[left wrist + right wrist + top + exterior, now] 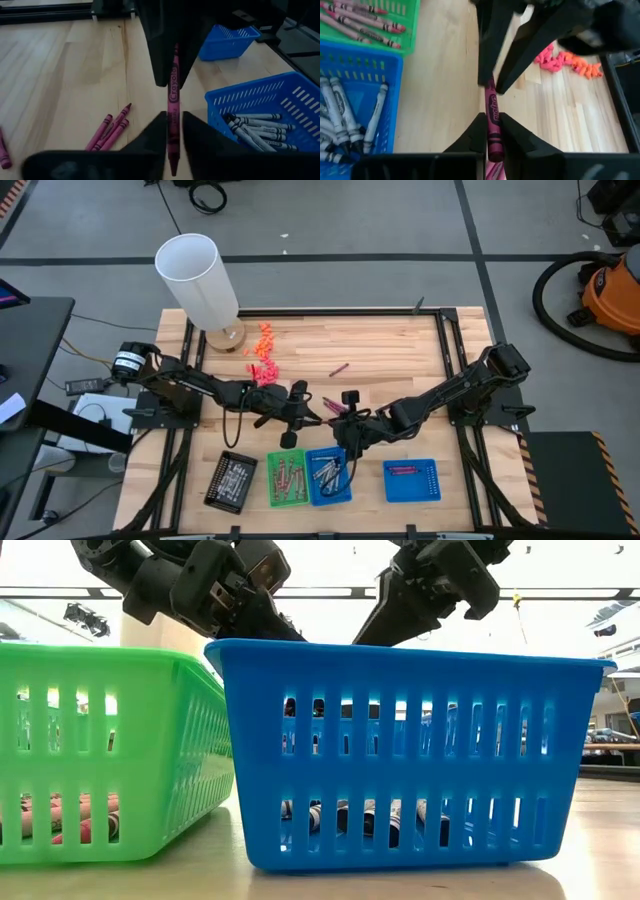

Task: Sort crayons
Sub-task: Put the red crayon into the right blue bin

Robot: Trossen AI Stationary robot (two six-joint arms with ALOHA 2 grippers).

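While both grippers pinch the pink crayon [173, 95] beside the blue basket [328, 477], the left gripper [171, 131] should release first.

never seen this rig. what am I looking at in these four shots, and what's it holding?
Two dark robot arms work at a wooden table. The overhead shot shows everything: the left gripper and right gripper meet mid-table. The other shots come from table height and from a camera on each wrist.

Both wrist views show one magenta crayon pinched at opposite ends by both grippers, which looks like a handover between arms.

Along the table's near edge lie a black tray, a green tray with red-brown crayons, a blue tray with grey crayons, and a second blue tray. More magenta crayons lie loose on the wood. Farther back are orange and pink bits and a white cylinder.
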